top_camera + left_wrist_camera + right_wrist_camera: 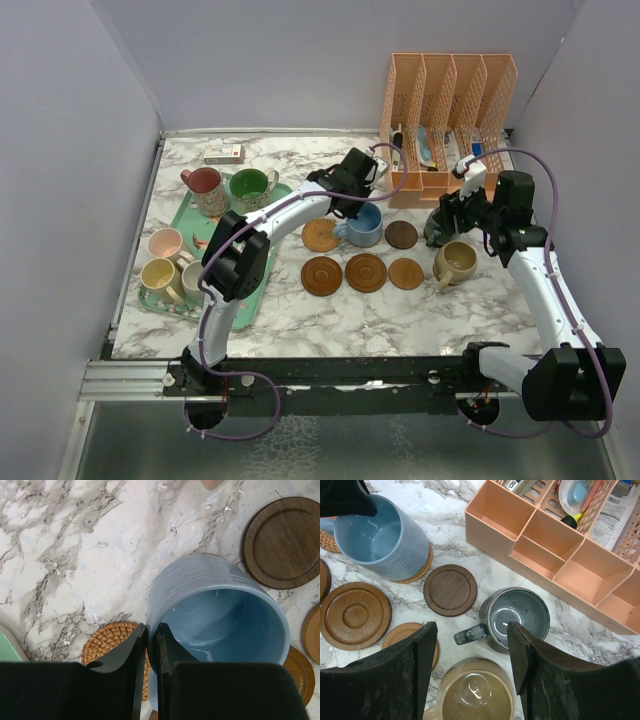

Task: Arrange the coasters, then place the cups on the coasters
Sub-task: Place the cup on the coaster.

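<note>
The left gripper [152, 630] is clamped almost fully closed on the blue cup [220, 615], pinching the cup wall at the rim on the handle side. This hold appears chosen to keep the cup's mouth and base clear during placement. The blue cup sits over a woven coaster [422, 562]; whether it is fully seated cannot be determined. The right gripper [470, 635] is spread open and holds nothing. It hangs directly above the dark grey-teal cup [517, 617], with the tan cup [477, 695] just beside that cup. Both cups stand on bare table near the unoccupied dark wooden coaster [450, 590] and the ringed coaster [355, 615].
</note>
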You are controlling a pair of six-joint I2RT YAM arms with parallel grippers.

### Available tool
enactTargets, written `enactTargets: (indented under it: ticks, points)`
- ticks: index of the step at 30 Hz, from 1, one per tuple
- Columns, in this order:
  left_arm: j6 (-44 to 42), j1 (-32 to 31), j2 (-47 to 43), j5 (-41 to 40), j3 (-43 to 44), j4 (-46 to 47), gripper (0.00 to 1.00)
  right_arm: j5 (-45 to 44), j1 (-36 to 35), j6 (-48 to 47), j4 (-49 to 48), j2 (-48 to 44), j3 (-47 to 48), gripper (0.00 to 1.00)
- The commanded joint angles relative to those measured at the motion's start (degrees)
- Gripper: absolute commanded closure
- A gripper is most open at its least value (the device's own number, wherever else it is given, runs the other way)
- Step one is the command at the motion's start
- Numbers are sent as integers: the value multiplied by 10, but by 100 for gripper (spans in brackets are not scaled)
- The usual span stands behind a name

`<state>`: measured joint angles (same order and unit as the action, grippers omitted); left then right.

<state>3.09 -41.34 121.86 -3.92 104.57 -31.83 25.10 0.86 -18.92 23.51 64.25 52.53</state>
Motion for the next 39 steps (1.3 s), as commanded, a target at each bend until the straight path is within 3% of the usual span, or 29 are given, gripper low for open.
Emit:
enactTargets:
  ticks: [1,8,21,34,39]
  points:
    - [11,-2,-6,6,26,31,100,-9,3,-8,-15,-12,-5,41]
    - [12,-2,1,8,25,29,96,-8,3,-10,-14,-14,-5,41]
    - [14,-2,6,15,41,24,78,-7,3,-11,-14,-11,-5,41]
    - [-9,1,-37,42,23,19,50,-7,3,-13,-14,-11,-6,41]
    - [-53,7,-91,74,-37,32,30,-7,3,-14,-13,-11,-5,41]
